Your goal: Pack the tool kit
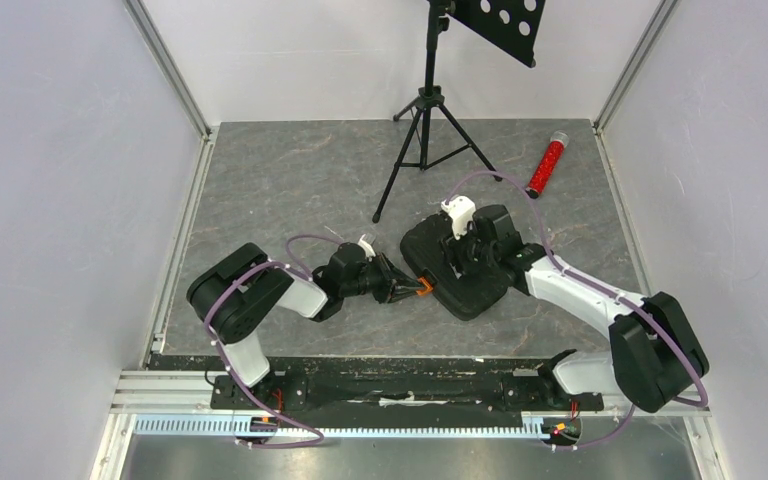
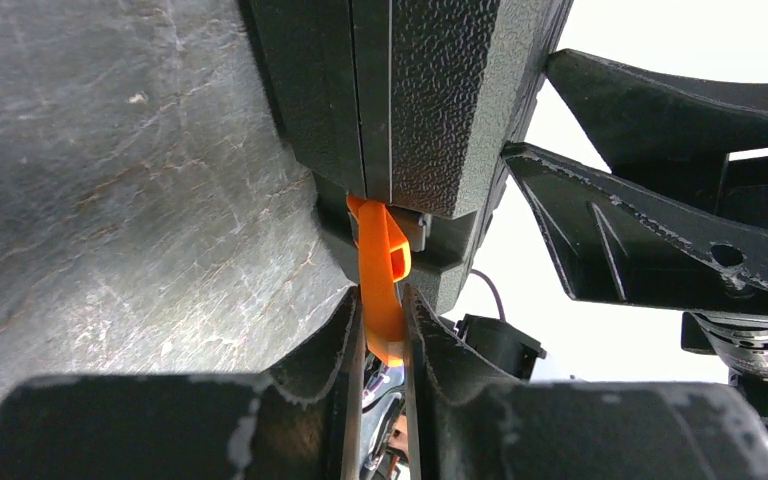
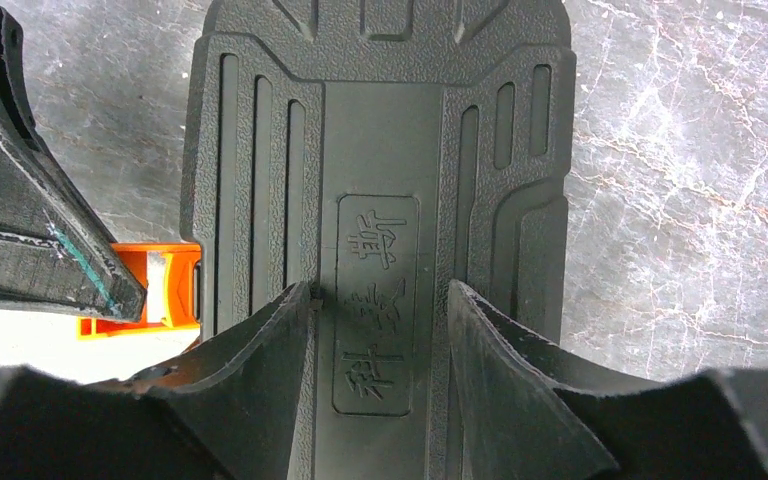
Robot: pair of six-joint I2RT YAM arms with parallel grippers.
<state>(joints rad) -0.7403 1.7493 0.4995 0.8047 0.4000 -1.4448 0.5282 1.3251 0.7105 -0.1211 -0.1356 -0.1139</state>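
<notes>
A robotics lab cell: plain white panel walls [image 1: 60, 150] in silver aluminium framing [image 1: 171, 70] enclose a grey stone-patterned tabletop [image 1: 290, 170].

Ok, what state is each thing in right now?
Tool case: closed, lying flat.
Orange latch: sticking out from the case's edge, pinched.
Left end effector: shut on the latch.
Right end effector: open, fingers spread over the case.
Red glittery tube: lying down, untouched.
Tripod stand: upright.

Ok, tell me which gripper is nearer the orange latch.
Left. The left gripper is shut on the orange latch; the right gripper sits open over the ribbed lid, the latch off to its side.
</notes>
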